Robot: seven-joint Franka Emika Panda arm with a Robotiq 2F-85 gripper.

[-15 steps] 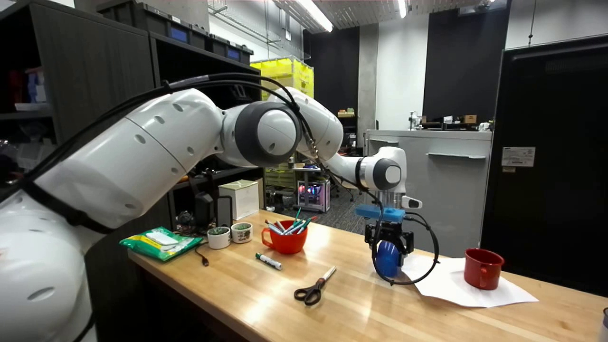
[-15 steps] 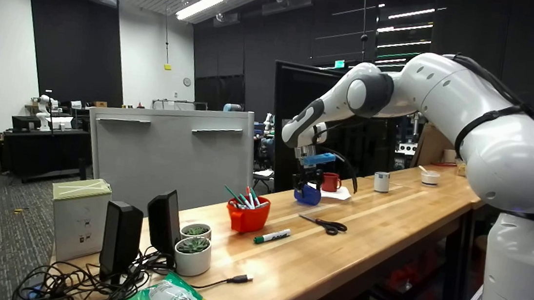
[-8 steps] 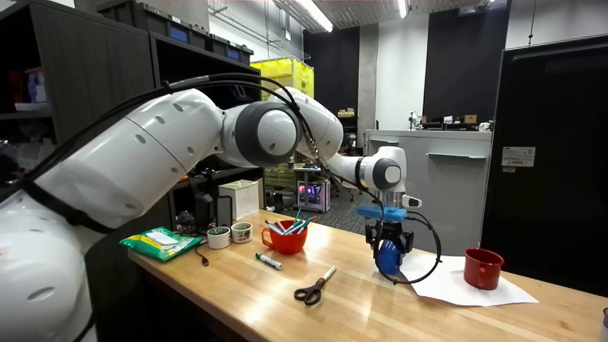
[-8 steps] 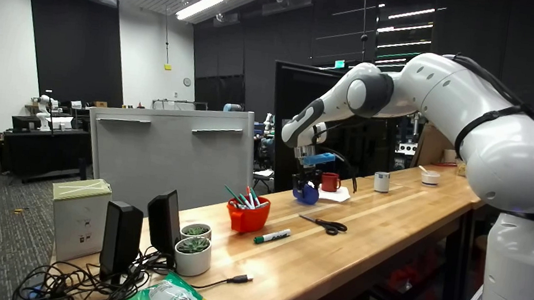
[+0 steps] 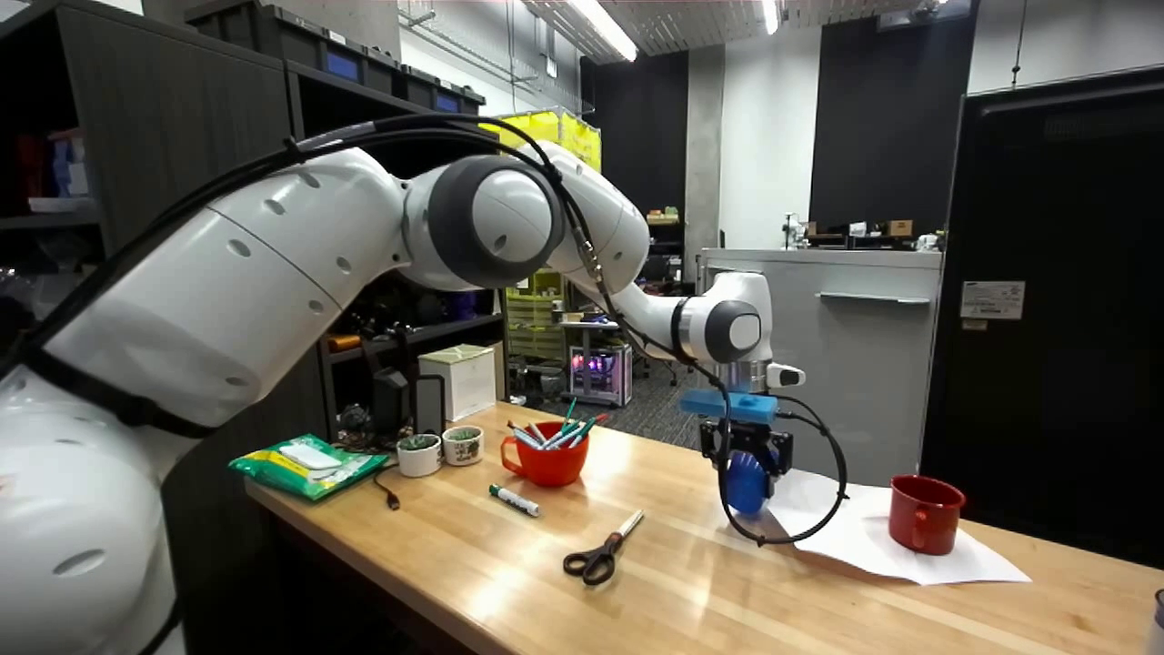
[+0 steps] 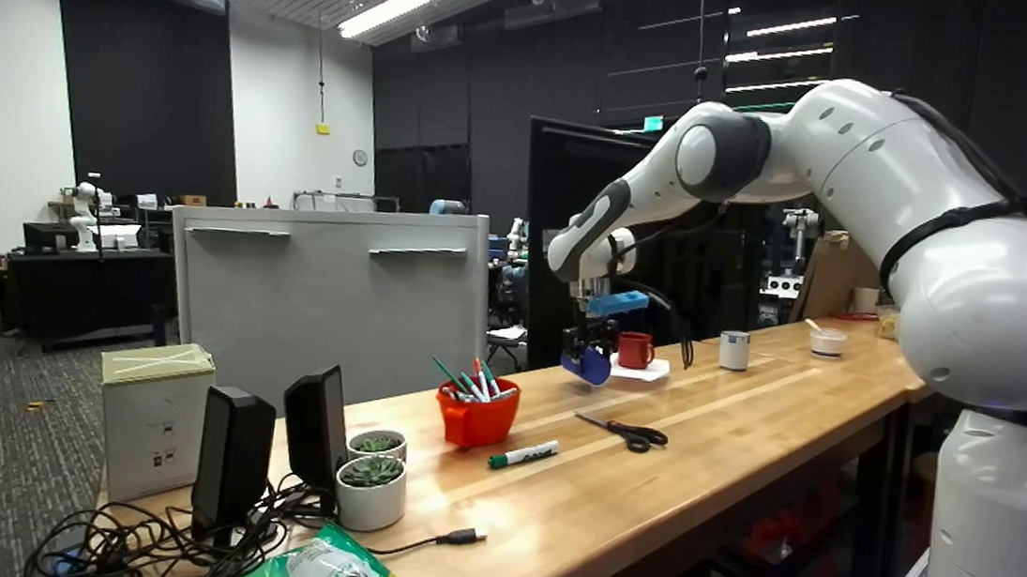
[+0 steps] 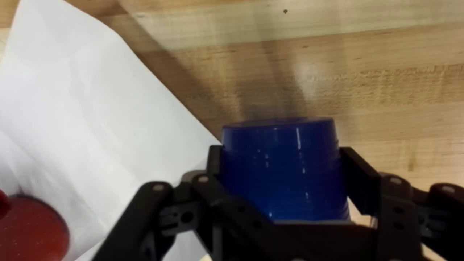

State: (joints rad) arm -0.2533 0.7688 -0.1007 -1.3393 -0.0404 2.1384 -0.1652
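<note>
My gripper (image 7: 282, 159) is shut on a blue cup (image 7: 286, 177), with a black finger pad (image 7: 214, 159) pressed to each side of it. The cup (image 5: 746, 487) appears tipped on its side and slightly above the wooden tabletop in both exterior views; its round end (image 6: 595, 367) shows in an exterior view. Beside it lies a sheet of white paper (image 7: 98, 105), whose edge runs close to the left finger in the wrist view. A dark red mug (image 5: 925, 518) stands on that paper, partly seen as a red shape (image 7: 30, 230) at the wrist view's lower left.
On the table (image 5: 691, 591) lie scissors (image 5: 596, 557) and a green-capped marker (image 5: 515, 500). An orange-red mug (image 5: 550, 464) holds several pens. Two small potted plants (image 6: 369, 496), speakers (image 6: 231, 459) and loose cables stand farther along. A white can (image 6: 734, 350) is past the red mug.
The jaws have drawn in on the blue cup. My arm has risen, lifting the cup a little, and the cup has tilted. The paper's edge near it appears slightly shifted.
</note>
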